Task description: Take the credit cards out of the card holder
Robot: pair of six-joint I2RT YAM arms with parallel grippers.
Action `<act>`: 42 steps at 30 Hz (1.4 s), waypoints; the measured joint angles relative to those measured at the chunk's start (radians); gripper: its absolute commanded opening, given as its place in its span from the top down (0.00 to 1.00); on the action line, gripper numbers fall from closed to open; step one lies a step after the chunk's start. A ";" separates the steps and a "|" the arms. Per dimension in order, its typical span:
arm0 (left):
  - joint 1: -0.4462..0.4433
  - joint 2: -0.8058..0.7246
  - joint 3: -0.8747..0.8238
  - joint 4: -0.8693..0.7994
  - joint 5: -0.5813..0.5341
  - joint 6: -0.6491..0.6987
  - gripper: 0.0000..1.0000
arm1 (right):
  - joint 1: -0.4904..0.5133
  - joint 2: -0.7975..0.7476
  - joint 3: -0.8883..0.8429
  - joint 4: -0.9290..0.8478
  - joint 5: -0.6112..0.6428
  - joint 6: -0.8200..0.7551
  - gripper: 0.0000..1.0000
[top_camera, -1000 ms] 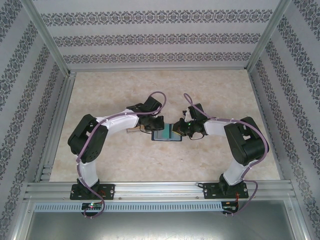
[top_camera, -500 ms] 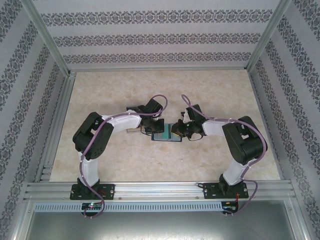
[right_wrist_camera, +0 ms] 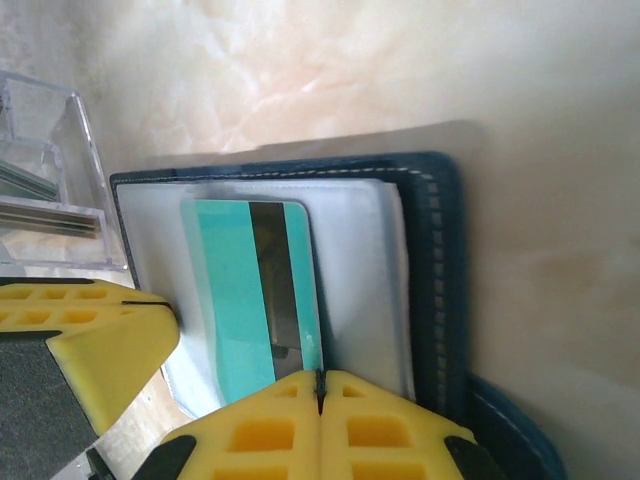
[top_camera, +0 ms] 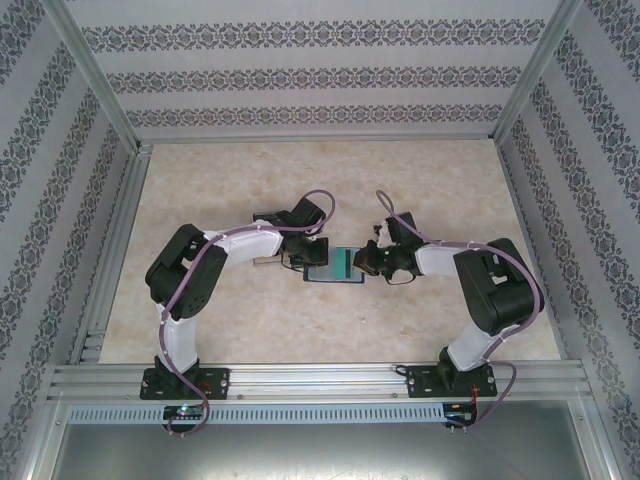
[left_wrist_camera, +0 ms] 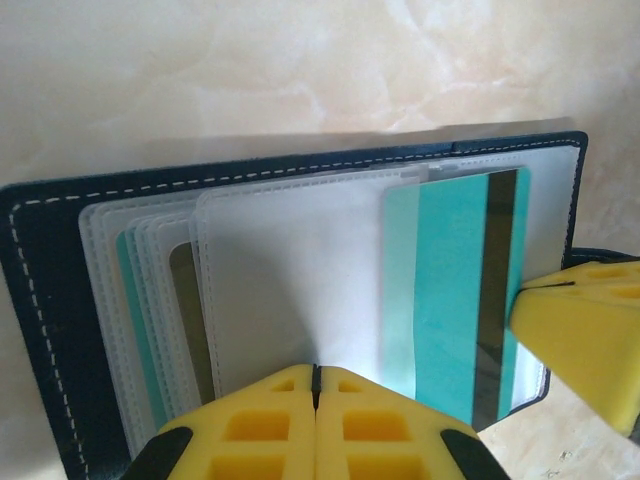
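The card holder (left_wrist_camera: 40, 300) lies open and flat on the marble-patterned table (top_camera: 220, 190), at its middle, between the two arms. Its cover is a dark navy, leather-like rectangle with rounded corners and a line of pale stitching along the rim. Inside we see a fan of frosted plastic sleeves, each with a stitched border. Through the lower leaves a thin teal edge and a dark olive card show dimly.

One teal credit card (left_wrist_camera: 450, 290) sits partly out of the top sleeve. Its covered strip looks milky, while its bare part is glossy, crossed by a dark magnetic stripe.

The left gripper (left_wrist_camera: 316, 385) has its yellow, waffle-moulded pads pressed together, leaving only a hairline seam. It sits at the near edge of the top sleeve, though we cannot tell whether a leaf is caught between the pads.

The right gripper (right_wrist_camera: 320, 390) is likewise closed tight, and the card's exposed edge runs straight into its seam — pinched there, as far as we can see. Beside the holder stands a clear, hard-edged plastic box (right_wrist_camera: 80, 150).
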 measured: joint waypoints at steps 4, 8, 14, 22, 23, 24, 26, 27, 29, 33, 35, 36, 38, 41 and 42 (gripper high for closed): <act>0.000 -0.002 -0.002 0.000 0.000 0.000 0.94 | -0.029 -0.047 -0.035 -0.013 0.000 -0.012 1.00; 0.001 -0.007 -0.007 0.000 0.000 0.000 0.94 | -0.062 -0.127 -0.058 -0.063 0.005 -0.028 1.00; 0.002 -0.029 -0.009 -0.026 -0.008 0.000 0.92 | -0.080 -0.281 -0.058 -0.155 0.020 -0.069 1.00; 0.008 -0.167 0.000 -0.068 -0.027 -0.001 0.81 | -0.079 -0.379 0.000 -0.273 0.021 -0.112 1.00; 0.009 -0.185 0.002 -0.068 -0.031 -0.001 0.79 | -0.079 -0.384 0.010 -0.282 0.021 -0.116 1.00; 0.014 -0.206 0.005 -0.069 -0.031 -0.001 0.67 | -0.079 -0.389 0.021 -0.289 0.020 -0.119 1.00; 0.021 -0.241 0.006 -0.070 -0.034 -0.006 0.53 | -0.075 -0.396 0.040 -0.298 0.019 -0.121 1.00; 0.025 -0.258 0.006 -0.072 -0.037 -0.013 0.45 | -0.069 -0.398 0.051 -0.303 0.020 -0.124 1.00; 0.037 -0.291 0.004 -0.073 -0.043 -0.023 0.26 | -0.045 -0.399 0.077 -0.320 0.024 -0.142 1.00; 0.074 -0.388 -0.012 -0.086 -0.087 -0.047 0.01 | 0.037 -0.384 0.184 -0.378 0.047 -0.215 1.00; 0.097 -0.451 -0.024 -0.105 -0.126 -0.053 0.01 | 0.076 -0.354 0.265 -0.412 0.063 -0.262 1.00; 0.109 -0.488 -0.031 -0.113 -0.148 -0.053 0.01 | 0.100 -0.330 0.314 -0.432 0.075 -0.298 1.00; 0.139 -0.561 -0.044 -0.135 -0.187 -0.054 0.01 | 0.142 -0.283 0.400 -0.462 0.099 -0.359 1.00; 0.194 -0.668 -0.070 -0.163 -0.238 -0.055 0.01 | 0.198 -0.216 0.501 -0.499 0.137 -0.449 1.00; 0.217 -0.711 -0.082 -0.175 -0.256 -0.057 0.01 | 0.214 -0.191 0.532 -0.511 0.150 -0.483 1.00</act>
